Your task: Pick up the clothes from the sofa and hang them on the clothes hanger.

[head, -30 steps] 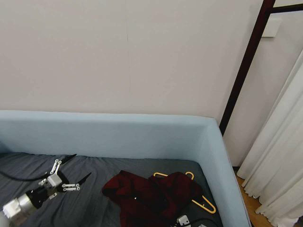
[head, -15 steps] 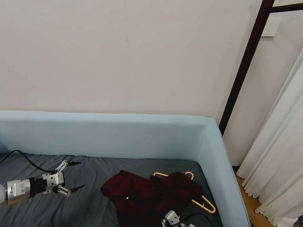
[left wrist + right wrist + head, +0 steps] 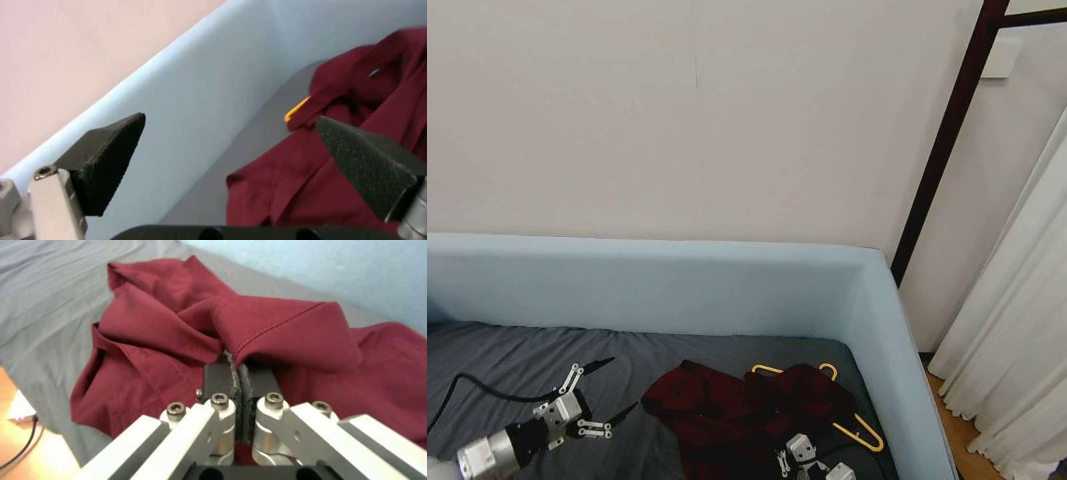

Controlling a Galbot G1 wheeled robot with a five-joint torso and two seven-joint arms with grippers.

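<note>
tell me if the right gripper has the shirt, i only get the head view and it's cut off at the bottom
Observer: Yes, the right wrist view shows the right gripper shut on a fold of the shirt.
Operator: how much cloth is in it
Observer: Just one thin raised fold with a stitched seam; the rest lies crumpled on the sofa.
Operator: left gripper holding anything
Observer: No, the left wrist view shows the left gripper open, nothing between its fingers, shirt beyond them.
</note>
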